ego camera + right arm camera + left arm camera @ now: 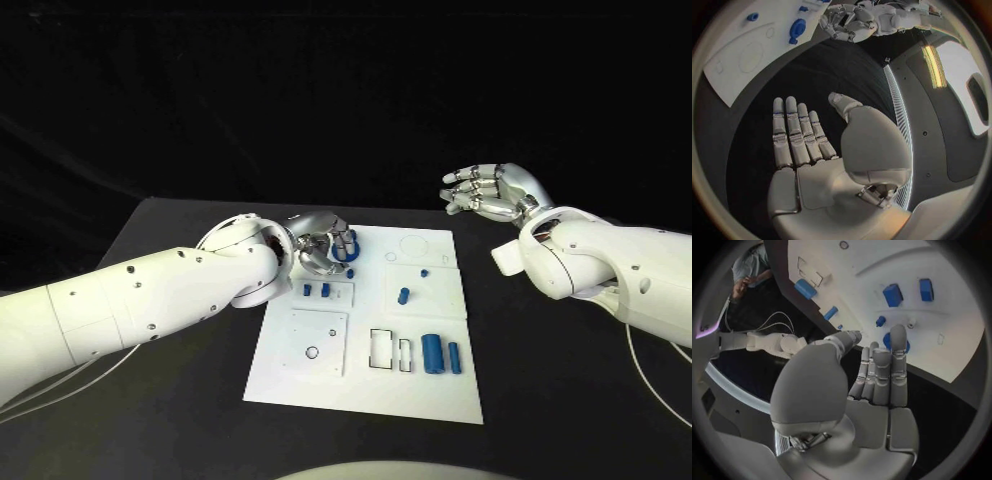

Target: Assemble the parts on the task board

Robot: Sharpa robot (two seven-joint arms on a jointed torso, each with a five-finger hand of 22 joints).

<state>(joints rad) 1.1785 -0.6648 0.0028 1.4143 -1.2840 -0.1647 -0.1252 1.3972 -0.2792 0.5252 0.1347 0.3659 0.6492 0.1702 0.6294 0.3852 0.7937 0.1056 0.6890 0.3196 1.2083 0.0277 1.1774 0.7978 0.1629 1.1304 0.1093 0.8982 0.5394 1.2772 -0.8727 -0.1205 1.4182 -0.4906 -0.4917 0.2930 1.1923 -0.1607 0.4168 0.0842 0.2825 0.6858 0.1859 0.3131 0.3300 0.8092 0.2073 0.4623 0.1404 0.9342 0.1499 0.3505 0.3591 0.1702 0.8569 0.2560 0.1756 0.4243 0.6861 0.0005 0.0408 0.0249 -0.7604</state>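
In the head view, nearest the camera, the white task board [433,395] lies on the black bench [173,400], its long side running away from the robot. At its near end two blue cylinders [434,354] lie side by side, long axes pointing away from the robot, beside a pair of rectangular outlines. Further up sit a small blue peg [404,295], a tiny blue stud [426,271] and two small blue blocks [316,290]. At the board's far left corner the left hand [323,243] hovers with fingers held above a round blue part [330,270]. The right hand [493,192] hangs off the board, past its far right corner, fingers loosely apart and empty. The left hand is plainly the nearer one to the parts.

In the left wrist view, the left hand [879,372] reaches its fingers [898,347] straight over the blue disc [887,341], which lies just beyond the tips. Past it lie two blue blocks [892,294], a stud [880,320], a peg [831,313] and one cylinder [805,288].

In the right wrist view, the right hand [811,140] is flat, fingers parted, holding nothing, above bare bench. The board [736,65] lies well apart, ahead of the fingertips, with the left hand [848,22] over its far end.
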